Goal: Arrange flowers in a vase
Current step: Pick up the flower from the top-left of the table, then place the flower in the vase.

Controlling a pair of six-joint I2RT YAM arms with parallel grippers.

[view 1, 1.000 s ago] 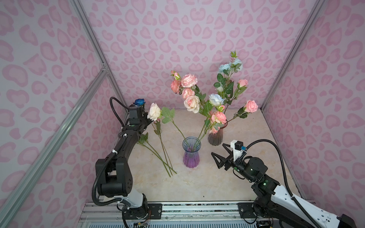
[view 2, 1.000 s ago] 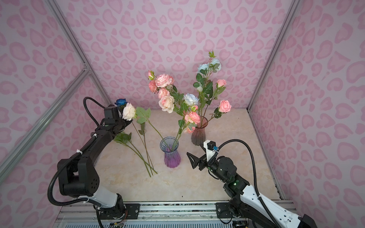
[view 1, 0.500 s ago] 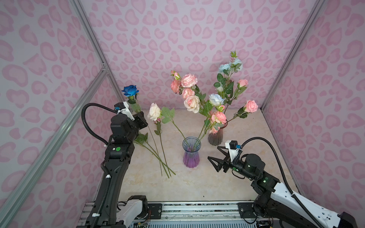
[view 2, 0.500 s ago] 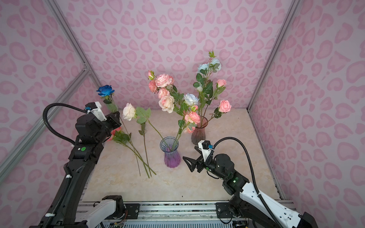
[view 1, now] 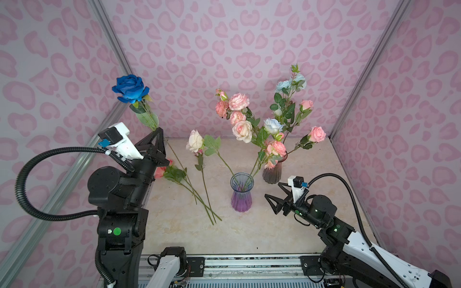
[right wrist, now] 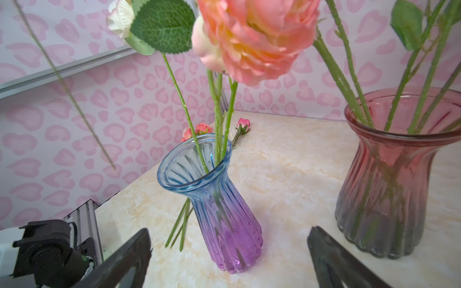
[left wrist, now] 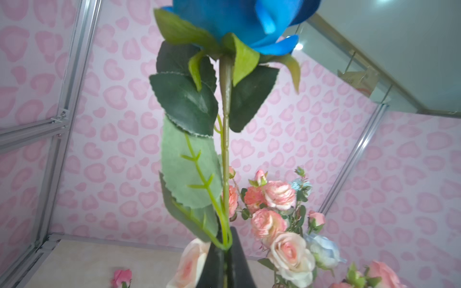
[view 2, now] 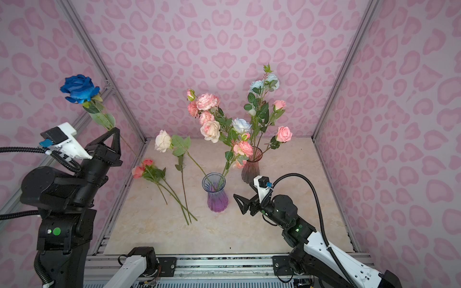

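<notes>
**A:** What has the left end effector got?

**B:** It is pressed together on the dark blue rose, pinching the stem just under the leaves. The bloom stands high above the tips, and a long bare stem hangs below them.

**A:** What could go wrong?

**B:** I think that hanging tail is the trouble. It could swing into the loose flowers lying on the bench beneath, or strike the rim of the purple vase and tip it. The thin stem might also twist in the pinch and miss the mouth.

**A:** And the right end effector?

**B:** It is spread wide and empty. The purple vase is just ahead of it, not touched.

**A:** What is in the vases?

**B:** The purple vase holds a few stems: a cream rose leaning out and a pink peony spray. Beyond it, the smoky red vase holds several stems with pink and pale blue blooms.
</notes>
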